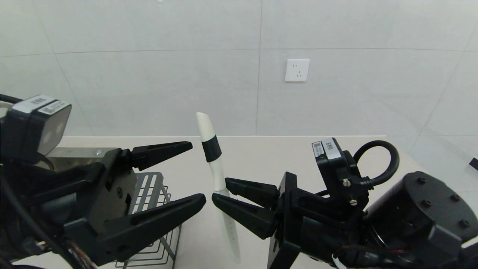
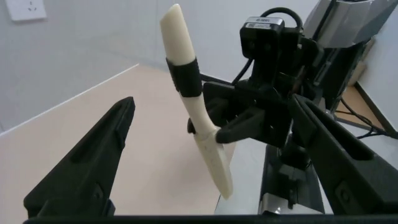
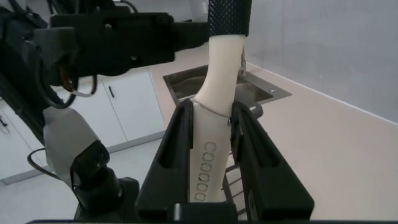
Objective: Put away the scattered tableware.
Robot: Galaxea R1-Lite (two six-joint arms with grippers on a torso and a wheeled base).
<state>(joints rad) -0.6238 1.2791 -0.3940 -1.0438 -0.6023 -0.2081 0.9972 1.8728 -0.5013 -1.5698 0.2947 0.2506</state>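
A white knife (image 1: 217,175) with a black grip band on its handle stands nearly upright above the counter, handle up, blade pointing down. My right gripper (image 1: 220,191) is shut on the knife (image 3: 214,149) where blade meets handle. My left gripper (image 1: 194,173) is open, its two fingers spread just left of the knife, one near the black band, one level with the right fingertips. From the left wrist camera the knife (image 2: 196,109) stands between the left gripper's (image 2: 211,127) spread fingers, not touched by them.
A wire dish rack (image 1: 155,209) stands on the beige counter (image 1: 291,157) below my left gripper. A steel sink (image 3: 211,84) is set into the counter beyond the rack. A tiled wall with a socket (image 1: 297,70) rises behind.
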